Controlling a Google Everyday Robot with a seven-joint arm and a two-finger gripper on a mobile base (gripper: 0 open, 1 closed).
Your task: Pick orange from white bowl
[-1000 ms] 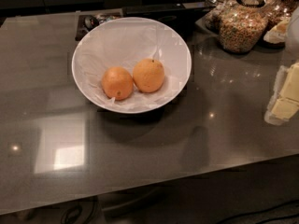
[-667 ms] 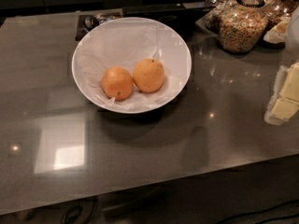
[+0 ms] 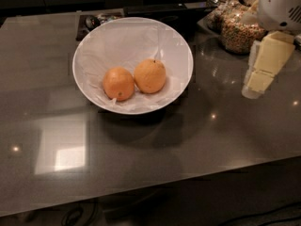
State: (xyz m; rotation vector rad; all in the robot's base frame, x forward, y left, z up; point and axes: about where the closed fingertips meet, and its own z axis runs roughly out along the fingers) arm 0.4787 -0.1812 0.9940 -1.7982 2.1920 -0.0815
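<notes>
The white bowl (image 3: 94, 46), wide and lined with crinkled white paper, stands on the dark grey counter at the middle left. Two fruits lie in it, touching. The orange (image 3: 150, 76) is the paler, slightly larger, oval one on the right, with a tiny dark stem dot on top. A rounder, deeper-orange fruit (image 3: 118, 84) lies to its left. My gripper (image 3: 254, 89), cream-coloured under a white arm housing, hangs at the right edge above the counter. It is well to the right of the bowl and holds nothing.
A glass jar of cereal (image 3: 240, 32) and bagged snacks (image 3: 221, 13) stand at the back right, behind the gripper. A dark tray with small items (image 3: 94, 21) sits behind the bowl. The counter's front edge (image 3: 188, 180) runs across the bottom.
My gripper has moved left and further into view from the right edge, with the white arm housing now showing at the top right. The bowl and fruits have not moved.
</notes>
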